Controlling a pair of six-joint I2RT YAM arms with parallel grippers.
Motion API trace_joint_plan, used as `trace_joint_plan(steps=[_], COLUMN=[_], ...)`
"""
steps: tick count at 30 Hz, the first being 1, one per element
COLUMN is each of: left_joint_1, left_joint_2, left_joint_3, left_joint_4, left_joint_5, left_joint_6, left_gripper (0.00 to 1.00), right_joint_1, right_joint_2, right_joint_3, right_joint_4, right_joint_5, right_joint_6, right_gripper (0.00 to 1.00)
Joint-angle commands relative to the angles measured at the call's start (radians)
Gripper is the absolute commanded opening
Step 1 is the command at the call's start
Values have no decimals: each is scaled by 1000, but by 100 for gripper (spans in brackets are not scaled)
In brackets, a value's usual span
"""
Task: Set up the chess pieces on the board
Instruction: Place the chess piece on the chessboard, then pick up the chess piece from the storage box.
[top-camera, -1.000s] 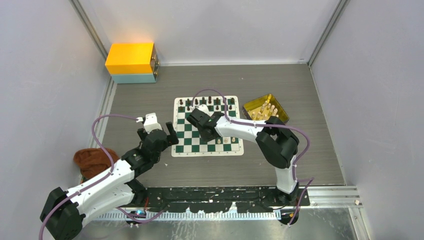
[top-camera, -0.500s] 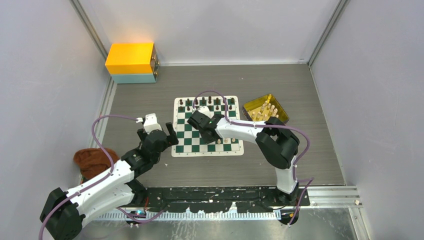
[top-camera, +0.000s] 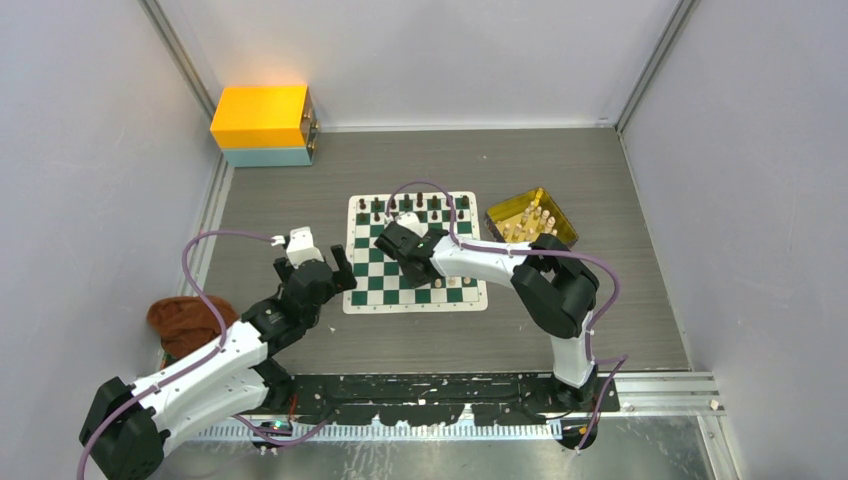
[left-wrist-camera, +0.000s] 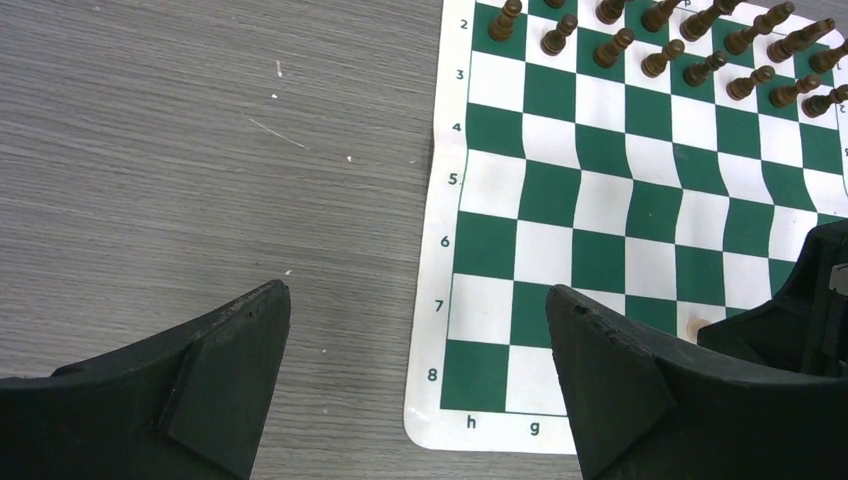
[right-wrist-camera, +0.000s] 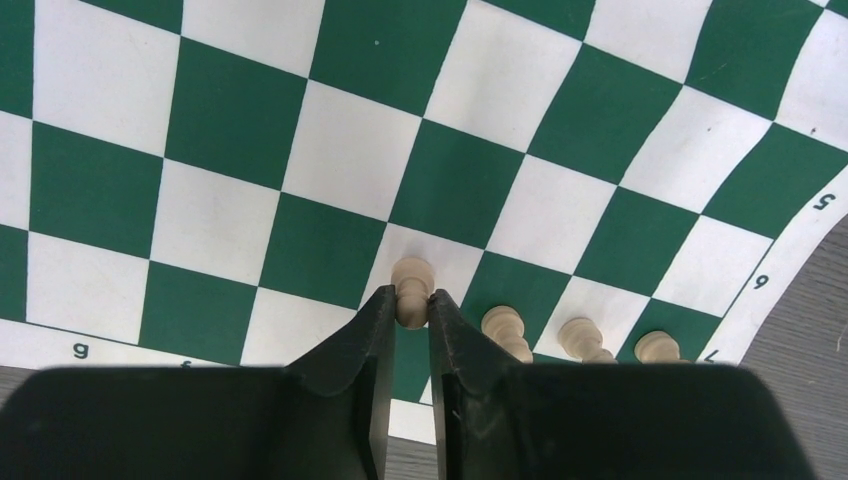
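The green and white board (top-camera: 415, 303) lies mid-table. Dark pieces (top-camera: 415, 207) stand along its two far rows, also in the left wrist view (left-wrist-camera: 650, 45). My right gripper (right-wrist-camera: 410, 308) is shut on a cream pawn (right-wrist-camera: 411, 274), low over the board (right-wrist-camera: 330, 150), in line with three cream pawns (right-wrist-camera: 505, 325) on the near row. In the top view the right gripper (top-camera: 412, 268) is over the board's near middle. My left gripper (left-wrist-camera: 415, 300) is open and empty above the board's near left corner (left-wrist-camera: 470, 425); in the top view it (top-camera: 338, 272) is beside the board's left edge.
A gold tray (top-camera: 563, 226) holding several cream pieces stands right of the board. A yellow box on a teal box (top-camera: 262, 117) sits at the back left. A brown cloth (top-camera: 185, 320) lies at the left by my left arm. Grey walls enclose the table.
My right gripper has shifted slightly over the board with the pawn in it. My left arm has barely moved.
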Motion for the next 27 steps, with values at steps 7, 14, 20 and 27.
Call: trace_joint_plan(steps=[7, 14, 20, 27], left_joint_1=[0, 0, -1, 0], left_joint_2=[-9, -10, 0, 42], left_joint_3=[7, 12, 28, 56], left_joint_4=[15, 11, 7, 23], left_joint_5=[-16, -17, -26, -26], left_joint_6=[-17, -17, -11, -1], left_gripper=[99, 99, 99, 99], right_joint_1=[9, 11, 14, -1], right_joint_2=[-75, -93, -120, -179], right_joint_3=[-15, 9, 49, 98], right_joint_4=[1, -21, -43, -47], right_joint_5=[25, 33, 61, 168], right_joint_6=[22, 10, -3, -16], right_gripper=[37, 39, 40, 42])
